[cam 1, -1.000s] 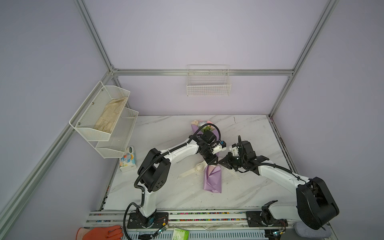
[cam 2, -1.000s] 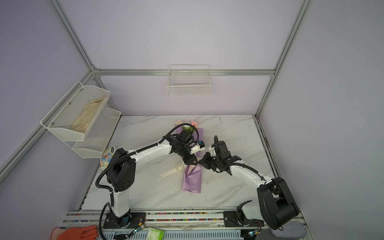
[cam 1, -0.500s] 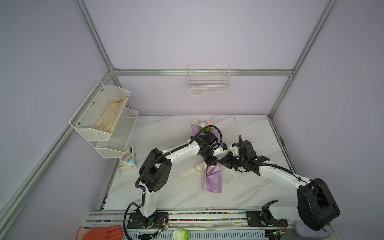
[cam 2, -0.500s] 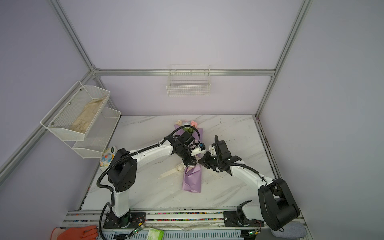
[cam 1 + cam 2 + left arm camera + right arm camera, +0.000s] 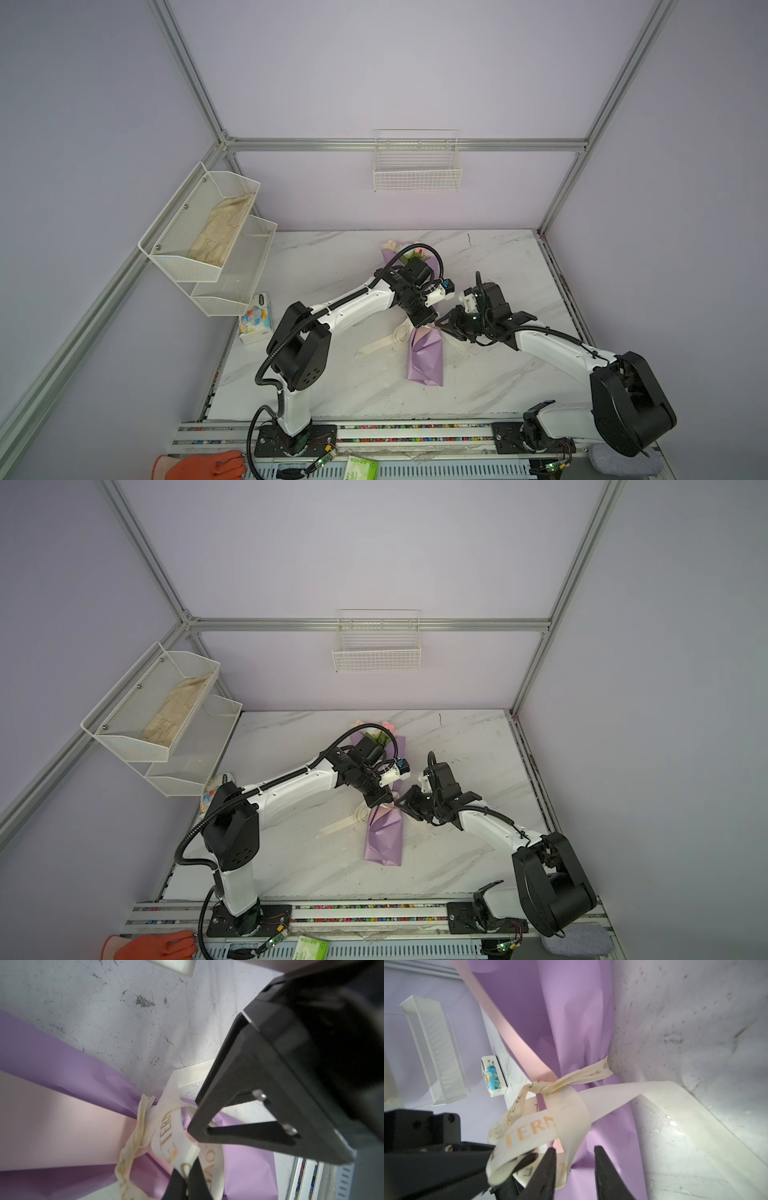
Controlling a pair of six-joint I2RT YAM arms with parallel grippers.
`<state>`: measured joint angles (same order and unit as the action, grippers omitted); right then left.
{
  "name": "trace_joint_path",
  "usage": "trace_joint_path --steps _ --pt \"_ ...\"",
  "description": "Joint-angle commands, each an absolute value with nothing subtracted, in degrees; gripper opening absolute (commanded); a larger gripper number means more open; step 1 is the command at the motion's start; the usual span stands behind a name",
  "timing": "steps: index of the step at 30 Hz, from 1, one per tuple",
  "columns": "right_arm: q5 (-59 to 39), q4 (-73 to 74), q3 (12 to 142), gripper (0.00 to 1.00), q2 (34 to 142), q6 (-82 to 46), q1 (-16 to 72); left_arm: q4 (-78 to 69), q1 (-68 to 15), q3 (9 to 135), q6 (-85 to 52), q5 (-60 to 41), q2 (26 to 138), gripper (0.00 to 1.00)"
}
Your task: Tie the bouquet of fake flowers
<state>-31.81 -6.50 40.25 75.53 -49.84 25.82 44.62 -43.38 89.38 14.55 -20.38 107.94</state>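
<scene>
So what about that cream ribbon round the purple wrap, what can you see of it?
The ribbon is flat, woven-looking cream tape printed with gold letters. It cinches the lilac-and-pink paper of the bouquet at its waist with one knot. A loop sticks out from the knot, pinched by the shut left gripper; the open right gripper straddles a strand beside it. One long tail trails flat across the marble table.

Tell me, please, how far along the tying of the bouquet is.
Done: the ribbon circles the bouquet of fake flowers and a first knot is cinched. In hand: the left gripper, jaws shut, pinches a ribbon loop; the right gripper is open beside it. Left: no bow or second knot is tightened, tails lie loose.
</scene>
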Motion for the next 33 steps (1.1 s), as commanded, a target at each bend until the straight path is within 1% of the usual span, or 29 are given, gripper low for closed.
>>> trace_joint_path --steps 1,3,6,11,16,25,29,31,33 --pt "-28.85 -7.42 40.66 0.40 70.54 -53.66 25.55 43.52 -42.79 91.34 14.28 -21.91 106.22 0.02" --pt "-28.34 -7.27 39.97 0.42 68.86 -55.35 25.14 43.25 -42.72 91.51 14.19 -22.03 106.32 0.02" --pt "-28.60 -5.37 38.77 0.43 67.23 -57.84 25.09 43.27 -42.56 91.46 14.24 -22.36 106.34 0.02" --pt "-32.00 8.78 34.04 0.43 66.91 -67.80 25.14 43.08 -42.63 91.23 14.19 -23.04 106.52 0.03" --pt "-31.78 19.22 30.83 0.43 68.16 -74.53 25.19 42.90 -42.58 90.84 14.15 -23.68 106.42 0.03" --pt "-32.78 26.40 31.48 0.43 72.35 -77.37 25.14 42.70 -42.58 90.70 14.11 -24.35 106.79 0.04" --pt "-33.88 26.02 32.13 0.38 74.06 -76.71 25.41 42.25 -42.63 90.79 13.91 -24.36 106.79 0.04" --pt "-34.53 26.03 31.99 0.32 74.60 -76.47 25.57 42.19 -42.63 90.96 13.89 -24.10 106.79 0.05" --pt "-34.72 26.64 31.82 0.28 74.49 -76.40 25.60 41.90 -42.63 91.05 13.72 -23.94 106.86 0.05"
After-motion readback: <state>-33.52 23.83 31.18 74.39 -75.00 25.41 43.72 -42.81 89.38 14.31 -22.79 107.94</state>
